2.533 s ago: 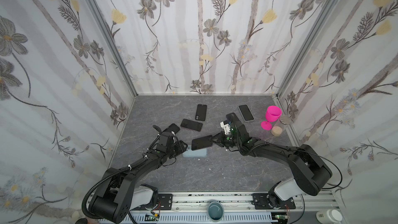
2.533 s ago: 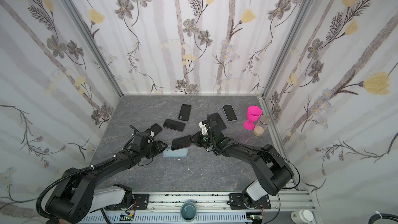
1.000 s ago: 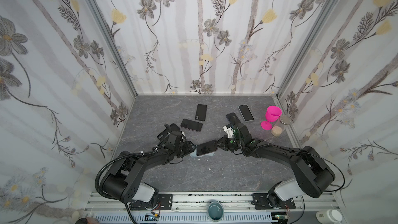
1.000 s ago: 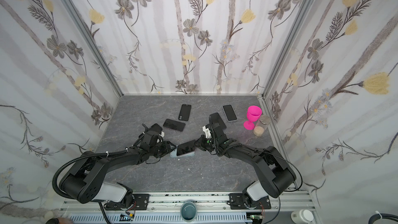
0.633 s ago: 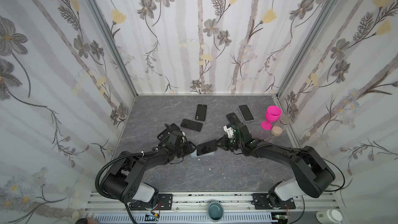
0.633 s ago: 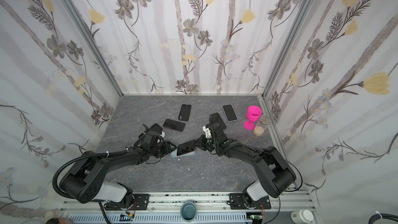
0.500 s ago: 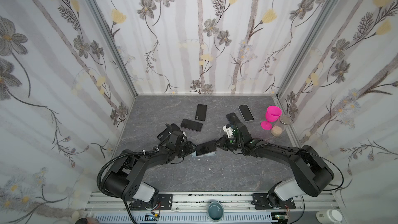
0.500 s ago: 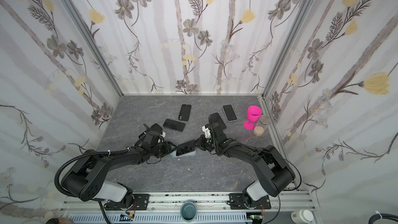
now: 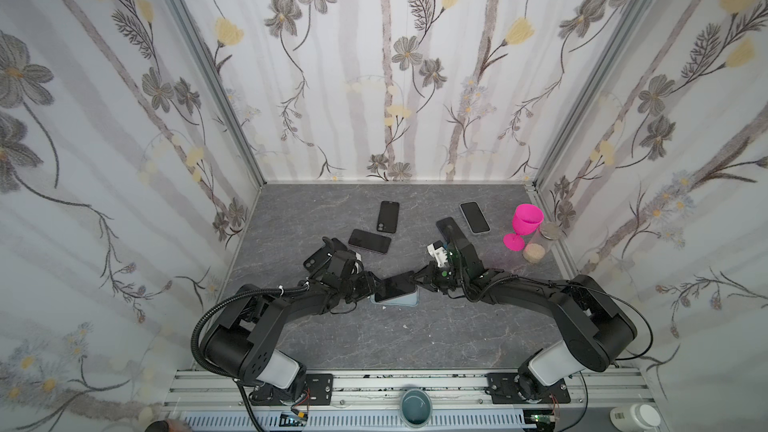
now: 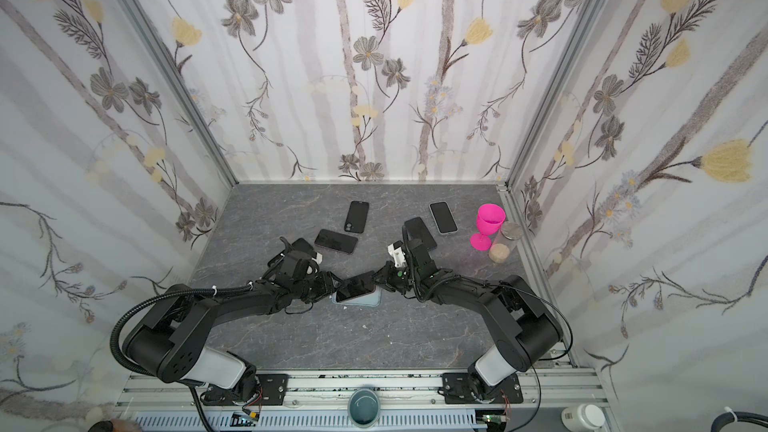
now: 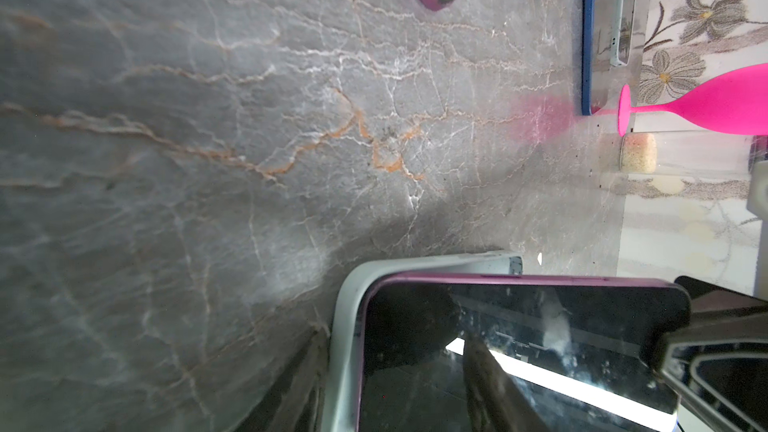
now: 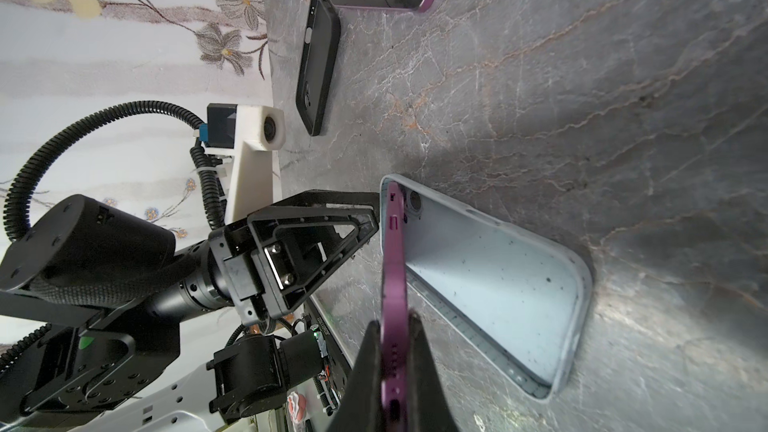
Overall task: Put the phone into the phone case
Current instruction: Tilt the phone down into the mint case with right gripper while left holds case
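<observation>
A dark-screened phone (image 9: 395,286) (image 10: 355,284) with a purple rim is tilted over the pale blue phone case (image 9: 400,302) (image 10: 366,300), which lies flat on the table. The phone's left end dips into the case's left end and its right end is raised. My right gripper (image 9: 417,280) (image 12: 395,351) is shut on the raised end of the phone (image 12: 392,268), above the case's bare inside (image 12: 490,276). My left gripper (image 9: 372,286) (image 12: 376,209) is at the case's left end with its jaws apart. One finger lies along the case's outer wall (image 11: 345,326), beside the phone (image 11: 519,326).
Two more phones (image 9: 388,216) (image 9: 370,241) lie behind the left arm and two (image 9: 474,217) (image 9: 448,228) behind the right. A black case (image 9: 314,260) shows beside the left wrist. A pink goblet (image 9: 524,226) and a corked glass jar (image 9: 540,243) stand near the right wall.
Since 2.5 s ago the right gripper has carried the phone down onto the case. The left gripper has moved right to the case's end. Both grippers have moved only a little in the last second.
</observation>
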